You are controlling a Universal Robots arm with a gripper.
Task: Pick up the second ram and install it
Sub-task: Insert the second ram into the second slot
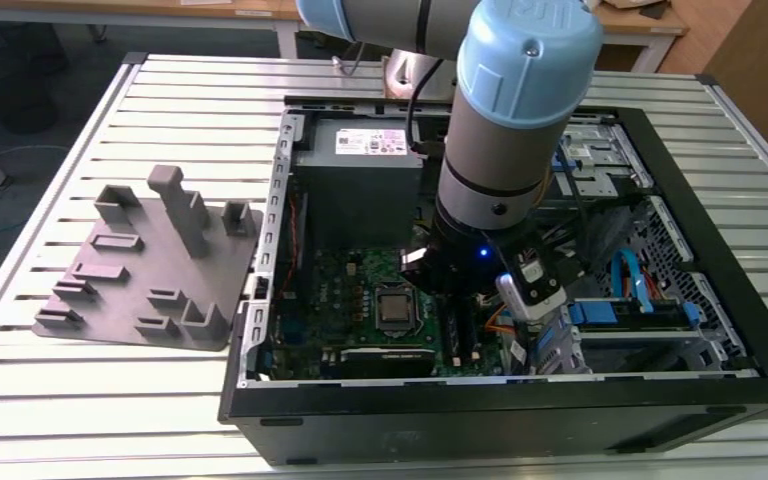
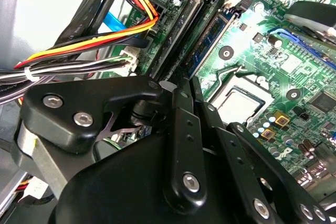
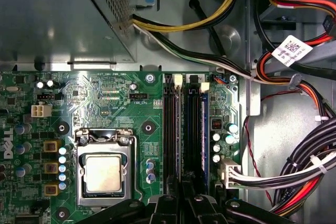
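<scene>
The arm reaches down into the open PC case [image 1: 704,400], lower centre of the exterior view, putting the hand [image 2: 181,85] right over the RAM slots [image 3: 184,129] beside the CPU socket [image 3: 103,171]; judged, that pose suits pressing a stick straight into a slot.

In the second wrist view the fingers [image 2: 178,129] stand nearly closed, with a thin dark edge between them that may be the second ram. I cannot tell for sure what they hold.

A stick [image 2: 210,43] sits seated in a slot, upper centre of that view, long axis along the slot, running away from the hand. Which ram it is, cannot tell.

Holder plate [image 1: 157,265] lies on the desk [image 1: 37,400], left of frame.
</scene>
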